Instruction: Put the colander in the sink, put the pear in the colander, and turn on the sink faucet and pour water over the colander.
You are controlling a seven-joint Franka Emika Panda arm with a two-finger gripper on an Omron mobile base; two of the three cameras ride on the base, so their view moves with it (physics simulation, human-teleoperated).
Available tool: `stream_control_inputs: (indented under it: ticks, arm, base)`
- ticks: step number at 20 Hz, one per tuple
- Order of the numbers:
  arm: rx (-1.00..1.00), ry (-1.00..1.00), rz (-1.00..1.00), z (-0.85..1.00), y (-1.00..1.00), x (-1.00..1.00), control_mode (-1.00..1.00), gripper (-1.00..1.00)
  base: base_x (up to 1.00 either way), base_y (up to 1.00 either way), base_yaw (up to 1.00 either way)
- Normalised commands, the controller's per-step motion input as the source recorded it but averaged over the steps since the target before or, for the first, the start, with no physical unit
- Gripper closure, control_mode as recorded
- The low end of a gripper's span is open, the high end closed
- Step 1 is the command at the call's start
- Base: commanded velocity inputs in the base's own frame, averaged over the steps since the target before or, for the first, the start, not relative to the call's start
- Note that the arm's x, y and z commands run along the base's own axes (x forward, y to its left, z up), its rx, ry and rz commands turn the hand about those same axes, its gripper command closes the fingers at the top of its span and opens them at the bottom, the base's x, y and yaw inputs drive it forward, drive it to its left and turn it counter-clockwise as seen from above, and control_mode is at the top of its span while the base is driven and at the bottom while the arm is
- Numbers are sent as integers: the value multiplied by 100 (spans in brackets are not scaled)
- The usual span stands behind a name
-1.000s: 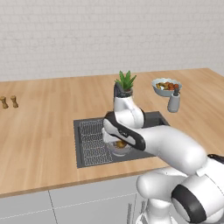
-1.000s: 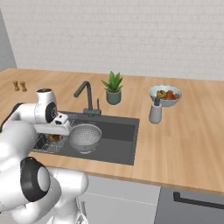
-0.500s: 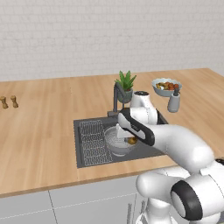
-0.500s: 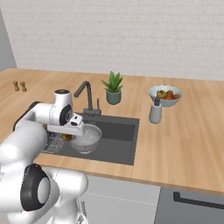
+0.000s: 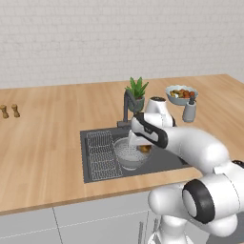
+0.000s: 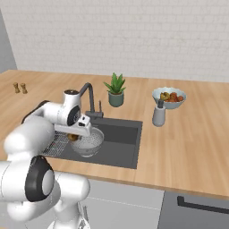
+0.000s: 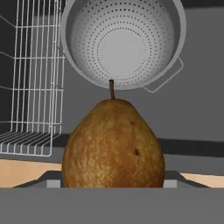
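In the left base view, the hand (image 5: 143, 147) holds the pear (image 5: 144, 148) just above the right side of the colander (image 5: 129, 155), which sits in the sink (image 5: 164, 159) beside the wire rack (image 5: 102, 152), with the faucet (image 5: 127, 106) and a plant (image 5: 137, 93) behind. In the right base view, the hand (image 6: 74, 135) holds the pear (image 6: 73, 137) over the near left edge of the colander (image 6: 89, 144), and a bowl of fruit (image 6: 168, 98) stands far right on the worktop (image 6: 192, 147). In the hand view, the brown pear (image 7: 113, 145) sits gripped between the fingers, stem pointing at the colander (image 7: 123, 42) on the sink floor (image 7: 192, 109), rack (image 7: 33, 78) to the side.
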Motion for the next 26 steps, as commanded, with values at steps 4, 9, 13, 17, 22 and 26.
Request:
stream_control_inputs:
  ticks: [4, 9, 13, 17, 22, 26]
  arm:
    - [1, 0, 0, 0, -4, 17, -100, 100]
    - [3, 0, 0, -1, -9, 30, -100, 100]
    - [5, 0, 0, -18, -18, 28, -100, 100]
    - [4, -7, 0, -42, -14, 27, -100, 100]
    - [0, -7, 0, -44, -7, 21, -100, 100]
    - [1, -7, 0, -38, -3, 21, -100, 100]
  base:
    - [0, 0, 0]
    - [0, 0, 0]
    - [0, 0, 0]
    - [0, 0, 0]
    - [0, 0, 0]
    - [0, 0, 0]
